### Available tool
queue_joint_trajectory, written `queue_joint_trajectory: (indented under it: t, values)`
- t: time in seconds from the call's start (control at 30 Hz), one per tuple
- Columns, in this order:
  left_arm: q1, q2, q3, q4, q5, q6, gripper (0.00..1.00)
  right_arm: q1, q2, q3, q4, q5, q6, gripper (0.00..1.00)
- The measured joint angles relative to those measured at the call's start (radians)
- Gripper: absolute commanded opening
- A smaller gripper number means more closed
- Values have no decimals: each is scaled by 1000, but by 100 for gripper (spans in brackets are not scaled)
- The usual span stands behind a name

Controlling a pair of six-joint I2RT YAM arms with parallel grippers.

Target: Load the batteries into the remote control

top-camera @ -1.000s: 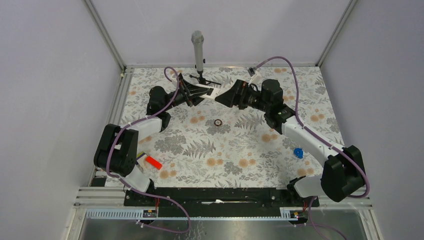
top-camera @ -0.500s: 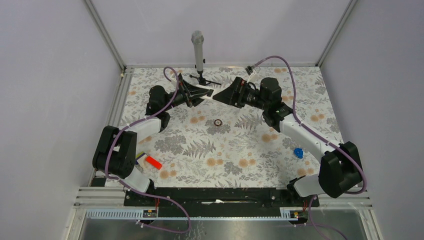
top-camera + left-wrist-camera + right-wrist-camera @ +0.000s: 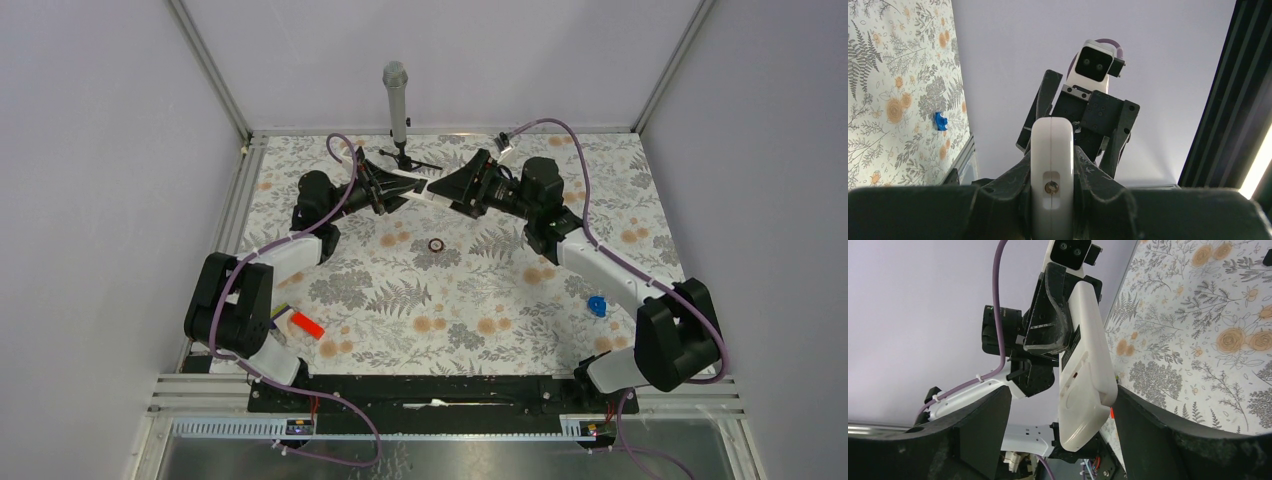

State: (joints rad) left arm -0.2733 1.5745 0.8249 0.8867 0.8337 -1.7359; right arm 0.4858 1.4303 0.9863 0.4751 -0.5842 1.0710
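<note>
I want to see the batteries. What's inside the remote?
Only the white shell of the remote shows, clamped in the left gripper. No batteries are visible anywhere. Its inside is hidden by that shell and the gripper, so I cannot tell if any are loaded.

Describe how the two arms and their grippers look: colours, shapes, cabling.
The left arm and right arm pair white link shells with bulky black joint housings. A purple cable runs along each. The left gripper and right gripper are black, with wedge-shaped fingers. A white two-lens camera box sits on the right wrist.
</note>
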Motion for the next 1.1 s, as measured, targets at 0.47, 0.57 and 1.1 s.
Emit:
queue_joint_trajectory:
  t: [0.47, 0.57, 1.1]
  values:
    - [0, -3, 0, 5, -1, -2, 0, -40, -21, -87, 53, 61, 103, 65]
    - [0, -3, 0, 5, -3, -3, 0, -43, -25, -89, 54, 71, 109, 58]
    - [-5, -3, 7, -14, -18, -10, 0, -41, 7, -69, 80, 69, 66, 38]
